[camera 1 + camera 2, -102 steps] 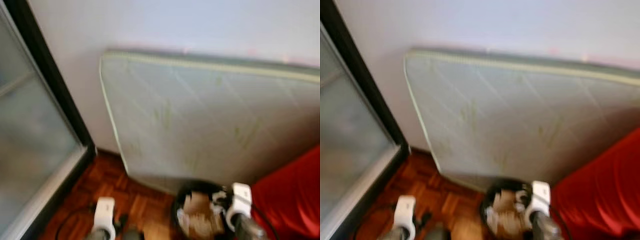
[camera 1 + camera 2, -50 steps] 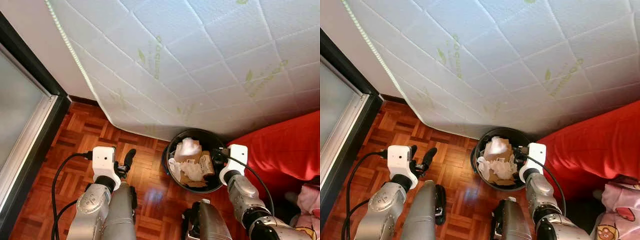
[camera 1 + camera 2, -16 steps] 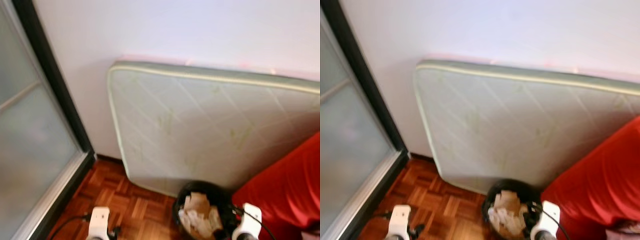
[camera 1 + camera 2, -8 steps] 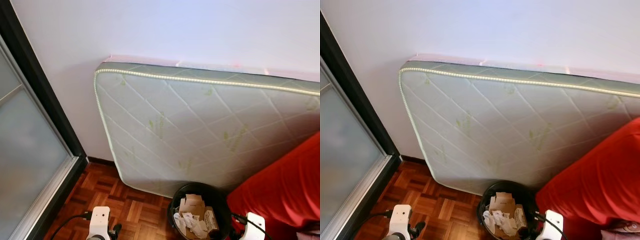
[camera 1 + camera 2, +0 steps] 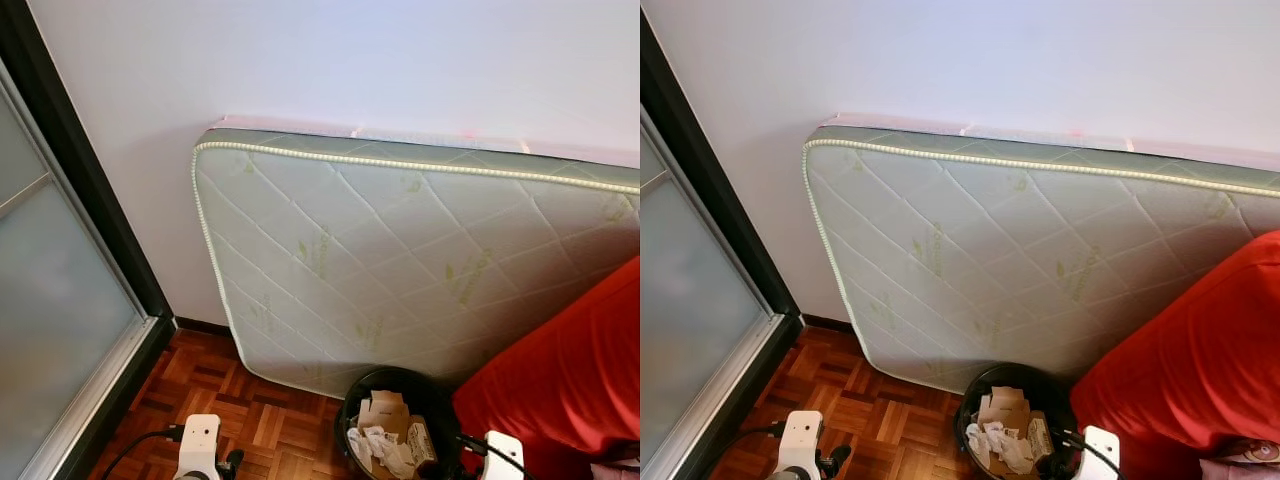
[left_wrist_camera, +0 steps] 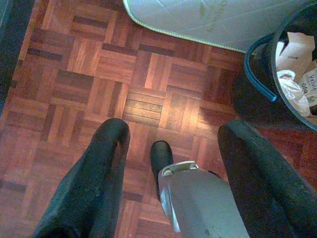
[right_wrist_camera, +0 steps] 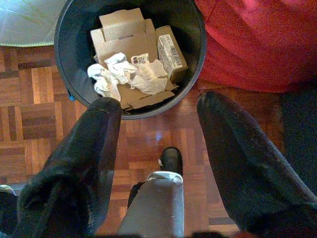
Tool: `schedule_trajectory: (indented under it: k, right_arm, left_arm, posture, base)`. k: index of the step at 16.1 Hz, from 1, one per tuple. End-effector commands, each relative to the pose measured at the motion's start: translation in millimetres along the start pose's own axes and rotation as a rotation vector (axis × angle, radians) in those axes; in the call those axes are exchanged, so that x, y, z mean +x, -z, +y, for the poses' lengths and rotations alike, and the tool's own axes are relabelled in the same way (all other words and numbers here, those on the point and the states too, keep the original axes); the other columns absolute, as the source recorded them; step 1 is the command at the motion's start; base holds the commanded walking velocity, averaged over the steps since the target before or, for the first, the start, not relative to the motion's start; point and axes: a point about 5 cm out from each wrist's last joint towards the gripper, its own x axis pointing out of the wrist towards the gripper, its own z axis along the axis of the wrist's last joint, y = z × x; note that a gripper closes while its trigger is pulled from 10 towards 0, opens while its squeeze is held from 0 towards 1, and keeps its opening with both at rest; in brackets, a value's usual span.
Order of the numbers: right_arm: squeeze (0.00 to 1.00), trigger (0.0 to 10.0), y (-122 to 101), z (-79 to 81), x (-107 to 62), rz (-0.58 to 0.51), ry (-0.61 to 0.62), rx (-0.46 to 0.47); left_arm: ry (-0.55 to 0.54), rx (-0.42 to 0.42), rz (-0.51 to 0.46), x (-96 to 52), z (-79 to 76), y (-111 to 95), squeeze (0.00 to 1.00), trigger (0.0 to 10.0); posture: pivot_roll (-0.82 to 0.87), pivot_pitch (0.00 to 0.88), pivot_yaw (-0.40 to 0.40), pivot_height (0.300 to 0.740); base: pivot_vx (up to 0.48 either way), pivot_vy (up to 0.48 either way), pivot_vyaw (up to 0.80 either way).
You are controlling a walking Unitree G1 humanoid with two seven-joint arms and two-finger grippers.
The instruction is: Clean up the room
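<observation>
— What did we see, biggest first?
— A white quilted mattress leaned on the wall, touching a red fabric sofa. Between them, on the parquet floor, stood a round black bin holding cardboard and crumpled paper.
— And our grippers?
— We held the left gripper and right gripper spread wide, empty, above the floor.

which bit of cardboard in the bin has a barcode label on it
The small box on the red fabric's side of the black bin. It carries a white barcode label; the larger flattened cardboard beside it has a small white printed label.
</observation>
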Motion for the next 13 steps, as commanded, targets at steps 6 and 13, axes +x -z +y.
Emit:
schedule_trajectory:
  k: [6, 13]
  right_arm:
    - [0.00, 10.0, 9.0, 9.6, 0.1, 0.025, -0.005, 0.003]
    - [0.00, 10.0, 8.2, 9.0, 0.4, 0.030, -0.004, 0.007]
  left_arm:
    - [-0.002, -0.016, 0.023, -0.6, -1.1, 4.8, 0.00, 10.0]
    - [-0.010, -0.018, 0.026, -0.6, -0.4, 4.9, 0.00, 10.0]
  posture:
    - [0.10, 0.000, -0.021, 0.740]
    - [0.10, 0.000, -0.018, 0.740]
  base:
    - [0.000, 0.000, 0.00]
    - [0.000, 0.000, -0.43]
